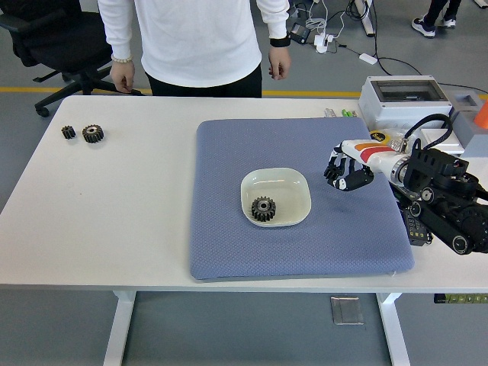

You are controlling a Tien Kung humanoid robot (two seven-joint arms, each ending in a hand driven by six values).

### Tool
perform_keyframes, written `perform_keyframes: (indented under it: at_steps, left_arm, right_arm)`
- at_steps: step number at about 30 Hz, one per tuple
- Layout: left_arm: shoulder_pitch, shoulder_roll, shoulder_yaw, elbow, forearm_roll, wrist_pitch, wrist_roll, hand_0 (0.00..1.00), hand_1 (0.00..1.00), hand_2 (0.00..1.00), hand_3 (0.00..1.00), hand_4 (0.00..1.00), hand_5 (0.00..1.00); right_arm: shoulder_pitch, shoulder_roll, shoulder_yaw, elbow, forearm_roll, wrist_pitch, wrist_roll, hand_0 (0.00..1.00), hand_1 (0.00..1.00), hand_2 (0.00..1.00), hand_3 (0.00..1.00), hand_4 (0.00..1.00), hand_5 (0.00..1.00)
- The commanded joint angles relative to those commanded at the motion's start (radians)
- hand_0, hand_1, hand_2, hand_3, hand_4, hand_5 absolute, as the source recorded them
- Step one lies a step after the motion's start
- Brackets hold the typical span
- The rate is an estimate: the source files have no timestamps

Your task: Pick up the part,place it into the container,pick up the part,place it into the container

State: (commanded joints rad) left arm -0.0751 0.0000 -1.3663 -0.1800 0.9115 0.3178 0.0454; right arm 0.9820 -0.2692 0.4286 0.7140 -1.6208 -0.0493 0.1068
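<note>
Far left of the white surface point(114, 198): two dark gears sit side by side, small gear point(69, 132) and just right of it a larger gear point(93, 133), both well apart from everything else

Top edge: a person in a white top point(198, 38) stands at the far side, one hand point(122, 76) hanging at the left, the other hand point(279, 64) at the right with a dark watch on the wrist, neither touching the surface

Centre: blue mat point(297, 236) covers the middle-right of the surface. On it sits the pale square dish point(293, 183), and a dark gear part point(264, 208) lies flat inside it, toward the near-left part of the dish

Right of the dish: my right hand point(345, 171) hangs over the mat, near the dish's far-right corner but apart from it. My fingers point(335, 174) are curled down and in; I see nothing held in them. Black arm comes in from the right edge

Behind the arm: grey box point(404, 99) at the far-right corner of the surface

My left arm is out of view
</note>
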Motion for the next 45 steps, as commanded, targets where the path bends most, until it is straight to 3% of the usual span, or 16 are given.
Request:
perform_keyframes:
  at_steps: [7,11,12,17,18,23,24,25,36,45]
  left_arm:
    - [-0.002,0.0,-0.002,0.0,0.001,0.001,0.0,0.654,0.625,0.731,0.597,0.706,0.614]
    - [-0.004,0.0,-0.003,0.0,0.001,0.002,-0.001,0.654,0.625,0.731,0.597,0.706,0.614]
    - [-0.004,0.0,-0.003,0.0,0.001,0.003,-0.001,0.655,0.624,0.728,0.596,0.706,0.614]
    - [-0.007,0.001,0.0,0.0,-0.003,0.004,-0.002,0.655,0.624,0.728,0.596,0.706,0.614]
    - [-0.007,0.001,0.001,0.0,-0.004,0.004,-0.003,0.654,0.623,0.727,0.594,0.707,0.612]
    - [-0.006,0.003,-0.003,0.0,0.003,0.005,-0.001,0.654,0.623,0.727,0.594,0.707,0.612]
    - [-0.006,0.003,-0.005,0.0,0.006,0.004,0.0,0.653,0.619,0.727,0.594,0.707,0.611]
    - [-0.005,0.003,-0.006,0.0,0.007,0.005,0.0,0.653,0.619,0.727,0.594,0.707,0.611]
    - [-0.004,0.001,-0.009,0.0,0.009,0.006,0.001,0.654,0.619,0.728,0.592,0.706,0.609]
    - [-0.001,0.001,-0.01,0.0,0.013,0.005,0.002,0.654,0.619,0.728,0.592,0.706,0.609]
  right_arm:
    - [0.009,0.029,0.026,0.084,-0.029,-0.015,-0.034,0.17,0.371,0.46,0.469,0.66,0.204]
    - [0.019,0.059,0.008,0.086,-0.034,0.009,-0.074,0.17,0.371,0.46,0.469,0.66,0.204]
    - [0.021,0.066,0.005,0.082,-0.034,0.013,-0.081,0.163,0.378,0.546,0.49,0.738,0.265]
    - [0.037,0.094,-0.014,0.053,-0.053,0.081,-0.124,0.163,0.378,0.546,0.49,0.738,0.265]
    - [0.038,0.096,-0.015,0.049,-0.056,0.09,-0.129,0.198,0.407,0.742,0.757,0.998,0.46]
    - [0.039,0.098,-0.016,0.038,-0.07,0.121,-0.132,0.198,0.407,0.742,0.757,0.998,0.46]
    - [0.039,0.098,-0.016,0.035,-0.069,0.122,-0.129,0.209,0.426,0.805,0.86,0.998,0.477]
    - [0.039,0.098,-0.016,0.034,-0.068,0.121,-0.126,0.209,0.426,0.805,0.86,0.998,0.477]
    - [0.036,0.085,-0.009,0.041,-0.064,0.097,-0.12,0.212,0.427,0.805,0.862,0.998,0.499]
    - [0.004,0.038,0.096,0.046,-0.025,0.051,-0.105,0.24,0.455,0.797,0.856,0.998,0.5]
